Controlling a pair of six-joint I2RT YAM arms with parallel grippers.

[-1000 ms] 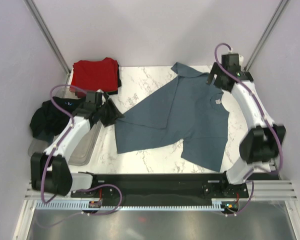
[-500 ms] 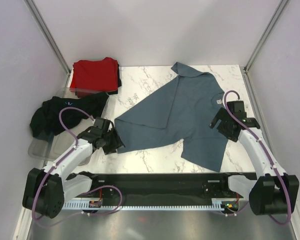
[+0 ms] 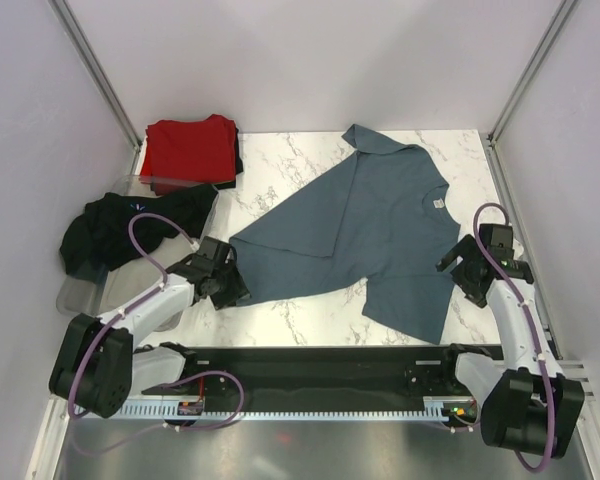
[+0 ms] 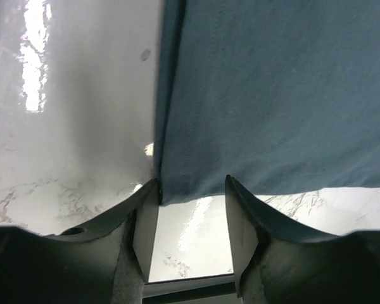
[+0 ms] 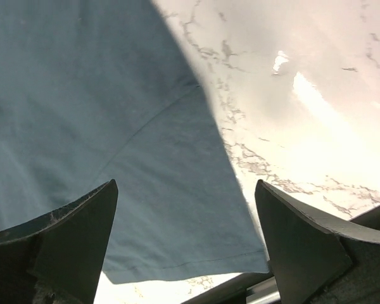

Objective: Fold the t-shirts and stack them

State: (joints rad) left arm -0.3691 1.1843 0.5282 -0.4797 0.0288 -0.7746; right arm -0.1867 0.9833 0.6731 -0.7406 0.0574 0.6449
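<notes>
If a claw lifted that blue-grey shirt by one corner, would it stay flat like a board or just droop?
Probably droop: the blue-grey t-shirt lies limp, one side flopped over itself, so it likely hangs from wherever it's held. It looks thin, so likely light. Pushed across the glossy table, it would probably bunch up rather than slide whole.

From above, the left gripper (image 3: 232, 295) hid its fingertips, so whether they touched the blue shirt (image 3: 365, 235) could not be told. In the left wrist view that shirt ran off the top and right edges, and the left fingers (image 4: 145, 228) were cut by the bottom edge. In the right wrist view it ran off the top and left edges, with the right fingers (image 5: 50, 247) cut at the bottom. The shirt's label (image 3: 437, 203) was too small to read. The left arm (image 3: 145, 305) covered part of the tray's (image 3: 78, 298) near end. A dark layer (image 3: 237, 165) under the red shirt (image 3: 188, 148) showed only its right edge.
</notes>
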